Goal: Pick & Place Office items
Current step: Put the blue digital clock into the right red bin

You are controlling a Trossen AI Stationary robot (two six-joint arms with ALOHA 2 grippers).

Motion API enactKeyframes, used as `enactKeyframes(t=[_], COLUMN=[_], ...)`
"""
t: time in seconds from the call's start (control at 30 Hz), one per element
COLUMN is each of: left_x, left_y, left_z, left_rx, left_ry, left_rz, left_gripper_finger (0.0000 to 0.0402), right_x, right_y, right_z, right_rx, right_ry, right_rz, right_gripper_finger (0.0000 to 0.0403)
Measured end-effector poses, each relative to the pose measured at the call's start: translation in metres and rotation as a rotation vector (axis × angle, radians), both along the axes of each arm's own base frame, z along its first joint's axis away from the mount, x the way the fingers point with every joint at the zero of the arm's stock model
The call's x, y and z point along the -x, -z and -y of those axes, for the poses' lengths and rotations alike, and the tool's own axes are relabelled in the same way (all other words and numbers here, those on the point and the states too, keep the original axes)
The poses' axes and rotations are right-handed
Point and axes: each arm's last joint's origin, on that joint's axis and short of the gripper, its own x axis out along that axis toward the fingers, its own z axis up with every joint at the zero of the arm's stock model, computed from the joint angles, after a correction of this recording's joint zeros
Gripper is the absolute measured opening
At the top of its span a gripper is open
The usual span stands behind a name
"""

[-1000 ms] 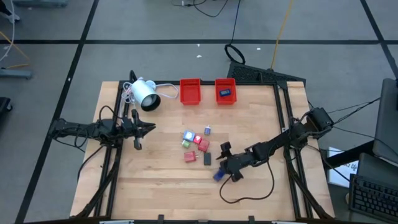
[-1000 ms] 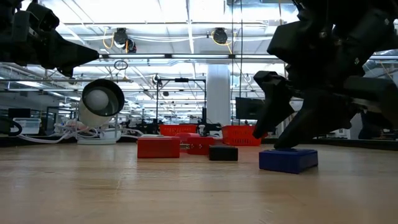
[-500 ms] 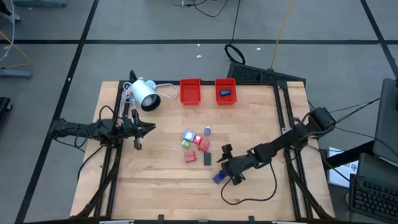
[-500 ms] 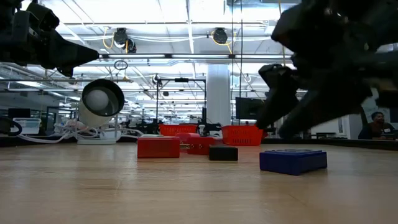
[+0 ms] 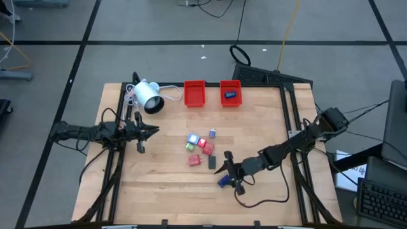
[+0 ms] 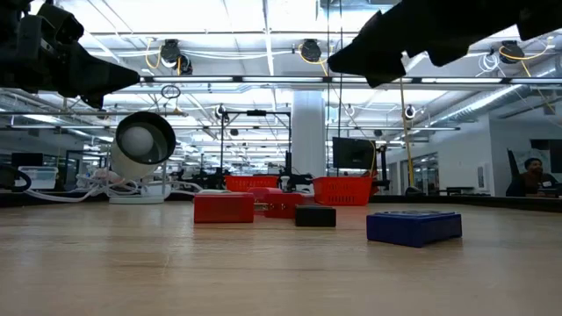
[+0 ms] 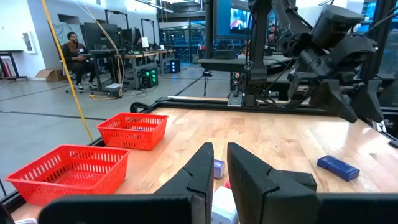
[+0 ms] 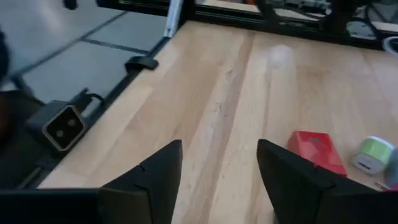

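Several small office items (image 5: 200,146) in red, green, pale and black lie clustered mid-table. A blue block (image 5: 222,182) lies flat on the wood nearer the front, also seen in the low view as the blue block (image 6: 414,226). My right gripper (image 5: 229,172) hangs open above and just beside it, with nothing between its fingers (image 8: 149,180). My left gripper (image 5: 149,131) waits shut at the table's left side, pointing level. Another blue item (image 5: 230,95) lies in the right one of two red trays.
Two red trays (image 5: 194,93) (image 5: 238,100) stand side by side at the far edge. A white lamp-like device (image 5: 147,95) with its cable lies at the far left. A black cable (image 5: 261,197) trails on the wood by the right arm. Bare wood (image 5: 159,184) lies at the near left.
My right gripper has risen off the blue block and tipped from pointing steeply down to a shallower downward slant, leaving the low view's middle. The blue block stays flat on the table, shifted only slightly.
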Motion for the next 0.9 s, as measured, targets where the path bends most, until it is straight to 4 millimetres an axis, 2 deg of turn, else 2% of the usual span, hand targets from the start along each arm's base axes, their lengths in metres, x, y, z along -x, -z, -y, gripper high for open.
enactKeyframes(t=[0.2, 0.33, 0.53, 0.77, 0.9], left_x=[0.0, 0.0, 0.0, 0.0, 0.0], left_y=[0.0, 0.0, 0.0, 0.0, 0.0], left_z=[0.0, 0.0, 0.0, 0.0, 0.0], left_rx=[0.0, 0.0, 0.0, 0.0, 0.0], left_ry=[0.0, 0.0, 0.0, 0.0, 0.0], left_rz=[0.0, 0.0, 0.0, 0.0, 0.0], left_gripper_finger=[0.0047, 0.0047, 0.0047, 0.0047, 0.0047], right_x=[-0.001, 0.003, 0.006, 0.003, -0.001], right_y=[-0.01, 0.002, 0.024, 0.048, 0.05], right_z=[-0.015, -0.013, -0.011, -0.011, -0.004], right_rx=[0.064, 0.142, 0.211, 0.17, 0.187], right_ry=[-0.035, -0.051, -0.065, -0.11, -0.097], right_rz=[-0.056, -0.164, -0.313, -0.429, -0.434], right_gripper_finger=[0.0261, 0.0291, 0.0286, 0.0272, 0.027])
